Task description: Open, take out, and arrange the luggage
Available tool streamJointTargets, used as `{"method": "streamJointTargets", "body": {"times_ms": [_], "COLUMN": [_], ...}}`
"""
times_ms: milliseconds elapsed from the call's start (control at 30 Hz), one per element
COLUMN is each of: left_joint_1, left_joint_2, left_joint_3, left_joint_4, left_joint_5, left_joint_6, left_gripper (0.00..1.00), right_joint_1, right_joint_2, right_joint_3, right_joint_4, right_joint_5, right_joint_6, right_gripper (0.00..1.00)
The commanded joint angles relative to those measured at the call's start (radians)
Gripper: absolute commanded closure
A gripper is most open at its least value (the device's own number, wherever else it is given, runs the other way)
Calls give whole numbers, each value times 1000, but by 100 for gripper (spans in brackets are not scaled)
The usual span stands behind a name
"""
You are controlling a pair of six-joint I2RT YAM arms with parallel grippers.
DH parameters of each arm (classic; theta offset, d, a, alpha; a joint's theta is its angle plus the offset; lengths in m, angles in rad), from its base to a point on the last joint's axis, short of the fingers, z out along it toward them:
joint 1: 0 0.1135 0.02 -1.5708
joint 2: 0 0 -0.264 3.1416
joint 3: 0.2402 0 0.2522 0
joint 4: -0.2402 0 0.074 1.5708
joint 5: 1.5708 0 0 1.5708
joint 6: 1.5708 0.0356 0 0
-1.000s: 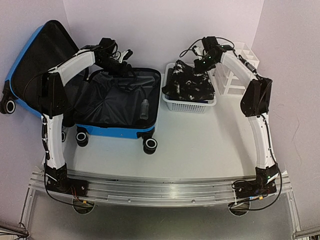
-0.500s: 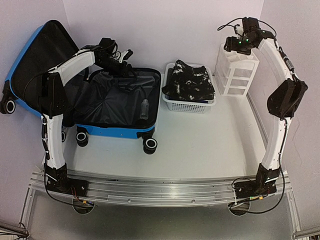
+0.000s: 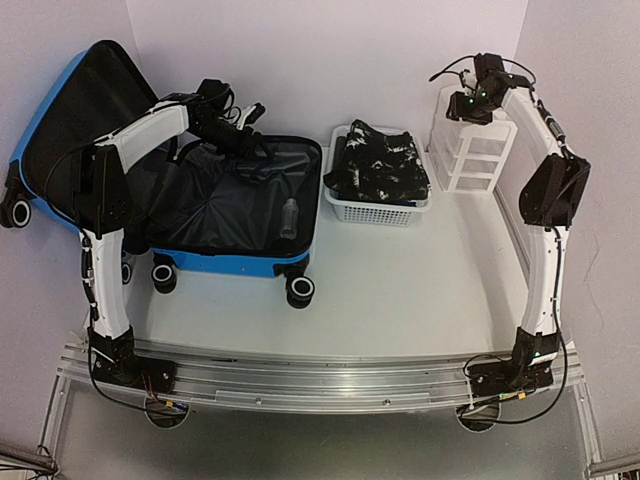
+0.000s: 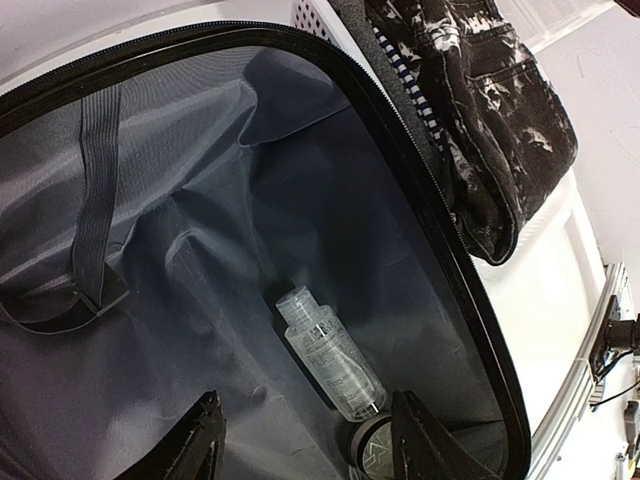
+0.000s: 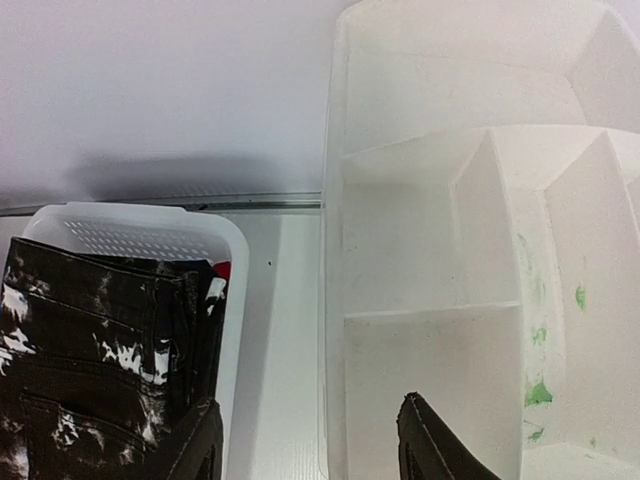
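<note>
The blue suitcase (image 3: 225, 262) lies open at the left, its lid (image 3: 70, 110) propped up at its left side. Its black lining (image 4: 200, 270) holds a clear plastic bottle (image 4: 330, 355), which also shows in the top view (image 3: 289, 218), and a small round grey jar (image 4: 373, 447) beside the bottle's base. My left gripper (image 4: 305, 450) is open and empty, hovering over the back of the case (image 3: 243, 135). My right gripper (image 5: 310, 445) is open and empty, high over the gap between basket and organizer.
A white perforated basket (image 3: 380, 208) holding folded black-and-white jeans (image 3: 378, 160) stands right of the suitcase. A white compartmented organizer (image 3: 476, 150) stands at the back right; its compartments (image 5: 430, 250) show empty, with green stains. A strap (image 4: 95, 210) lies across the lining.
</note>
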Motion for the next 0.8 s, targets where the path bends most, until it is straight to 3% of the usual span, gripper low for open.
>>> {"method": "streamJointTargets", "body": {"times_ms": [0, 200, 367, 633, 767], "left_joint_1": [3, 3, 1, 1, 2], "left_joint_2": [-54, -52, -57, -57, -60], "left_joint_3": [12, 0, -10, -6, -7], "left_joint_4": [22, 29, 34, 36, 36], "left_joint_5": [16, 15, 12, 21, 24], "left_joint_6": [-11, -16, -16, -16, -16], "left_gripper": [44, 44, 44, 44, 44], "right_joint_1": [13, 54, 54, 58, 83], "right_joint_2": [78, 182, 166, 24, -109], "right_joint_3": [29, 47, 38, 5, -111], "right_joint_4": [-111, -204, -208, -208, -210], "right_joint_5": [104, 258, 254, 173, 153], "right_joint_6": [-98, -215, -180, -80, -61], "right_gripper": [47, 51, 74, 99, 100]}}
